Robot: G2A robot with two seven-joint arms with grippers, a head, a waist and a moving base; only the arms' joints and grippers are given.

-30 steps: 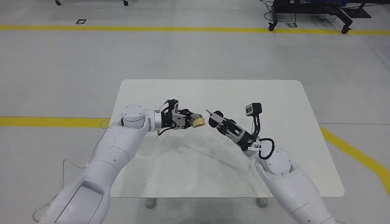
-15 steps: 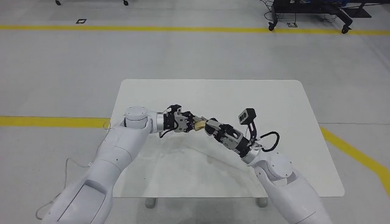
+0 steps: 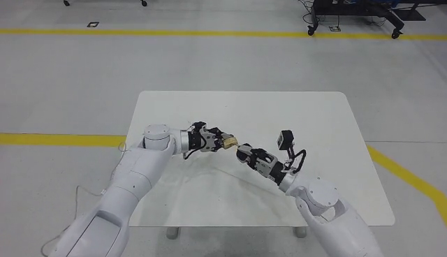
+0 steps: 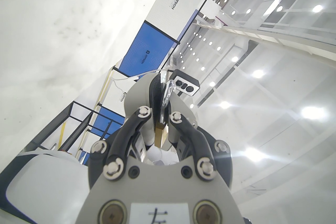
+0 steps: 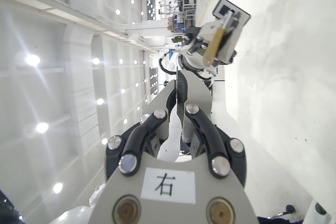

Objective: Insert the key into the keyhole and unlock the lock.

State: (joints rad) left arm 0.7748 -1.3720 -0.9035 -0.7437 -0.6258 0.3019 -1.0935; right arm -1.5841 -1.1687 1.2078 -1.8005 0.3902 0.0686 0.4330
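Observation:
My left gripper is shut on a brass padlock and holds it above the middle of the white table. In the left wrist view the brass body sits between the fingers, with the silver shackle past it. My right gripper is shut, its tip just short of the lock on the side nearer the table's front edge. A thin key shows edge-on between its pads. The right wrist view faces the lock, a small hole at its near end.
The right arm's wrist camera sticks up behind its gripper. The tabletop around both grippers is bare white. Yellow floor lines run past the table, and a dark equipment frame stands far behind.
The right gripper has sunk a little and turned, its tip still close to the lock. The left gripper and lock have barely shifted.

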